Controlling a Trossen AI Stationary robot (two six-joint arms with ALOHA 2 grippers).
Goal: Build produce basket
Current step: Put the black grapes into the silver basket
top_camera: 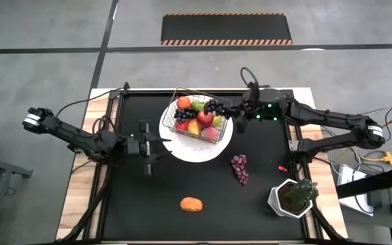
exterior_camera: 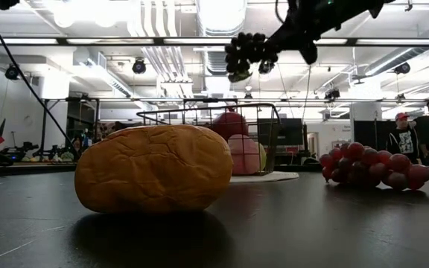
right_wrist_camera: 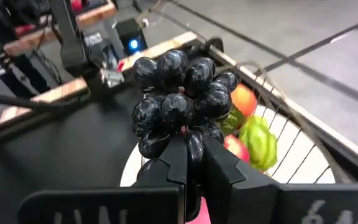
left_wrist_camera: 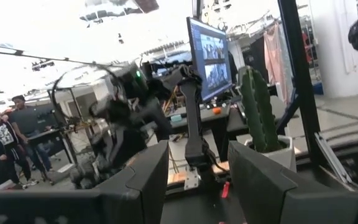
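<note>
On my left side, the left gripper (top_camera: 160, 141) sits low over the black desk (top_camera: 135, 197), just beside the white plate (top_camera: 189, 151), its fingers (left_wrist_camera: 143, 174) parted with nothing between them. Moving right, the wire basket (top_camera: 182, 103) rests on that plate, already loaded with produce (top_camera: 197, 121): I can make out red, orange, yellow and green pieces. Above the basket's right edge, my right gripper (right_wrist_camera: 191, 163) has its fingers clamped on a dark grape bunch (right_wrist_camera: 179, 99), which hangs in the air over the basket, clear of the fruit below. Further right, a purple grape bunch (top_camera: 239, 168) lies on the desk, apart from the plate. An orange piece (top_camera: 192, 203) lies alone toward the near edge. A potted cactus (top_camera: 295, 196) stands at the near right corner.
</note>
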